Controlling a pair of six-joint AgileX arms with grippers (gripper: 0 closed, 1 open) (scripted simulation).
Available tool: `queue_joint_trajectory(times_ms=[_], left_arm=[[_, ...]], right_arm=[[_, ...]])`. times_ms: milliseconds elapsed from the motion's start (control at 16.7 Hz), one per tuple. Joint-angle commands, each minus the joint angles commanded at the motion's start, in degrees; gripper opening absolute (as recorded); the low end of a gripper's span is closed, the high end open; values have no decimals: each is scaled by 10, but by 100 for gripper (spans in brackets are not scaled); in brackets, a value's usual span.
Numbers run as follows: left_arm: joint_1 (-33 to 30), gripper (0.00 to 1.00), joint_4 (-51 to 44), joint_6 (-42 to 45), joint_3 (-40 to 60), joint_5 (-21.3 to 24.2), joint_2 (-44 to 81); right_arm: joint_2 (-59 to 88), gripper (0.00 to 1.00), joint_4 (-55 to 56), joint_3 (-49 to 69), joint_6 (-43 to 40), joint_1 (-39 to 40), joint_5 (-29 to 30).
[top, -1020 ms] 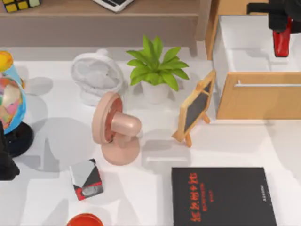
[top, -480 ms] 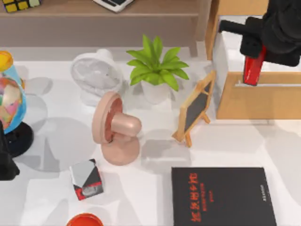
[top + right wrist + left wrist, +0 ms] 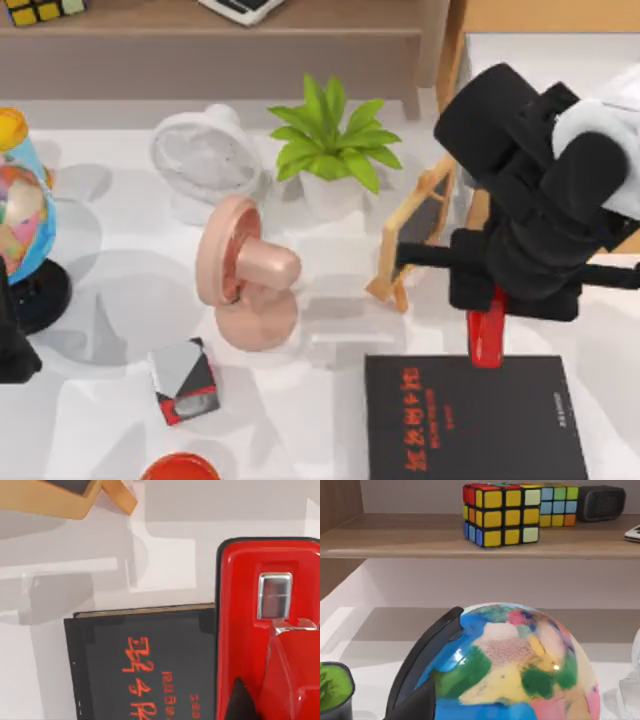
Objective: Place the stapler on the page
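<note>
Above the far edge of the page [image 3: 474,416], right gripper [image 3: 487,322] clamped on the stapler [image 3: 487,336], carried clear of the counter [image 3: 300,420] and pointing down toward the black cover. Judged well along: stapler lifted and brought over, lowering and release left to do. Parked at the counter's left edge beside the globe [image 3: 22,205], left arm; cannot tell its gripper's state

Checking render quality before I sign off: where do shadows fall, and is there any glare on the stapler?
Top view: soft grey shadows lie on the white table beside the pink fan and the blackboard easel. Right wrist view: the stapler, held above the black book, is glossy, with a bright metal plate.
</note>
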Motion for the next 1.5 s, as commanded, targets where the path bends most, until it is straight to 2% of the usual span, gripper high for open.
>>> queue_joint_trajectory(times_ms=[300, 720, 1500], left_arm=[[0, 100, 0, 0, 0, 0, 0], [0, 100, 0, 0, 0, 0, 0], [0, 100, 0, 0, 0, 0, 0]], right_arm=[[8, 0, -6, -61, 11, 55, -14], [8, 0, -4, -62, 11, 55, -14], [35, 0, 61, -103, 9, 55, -14]])
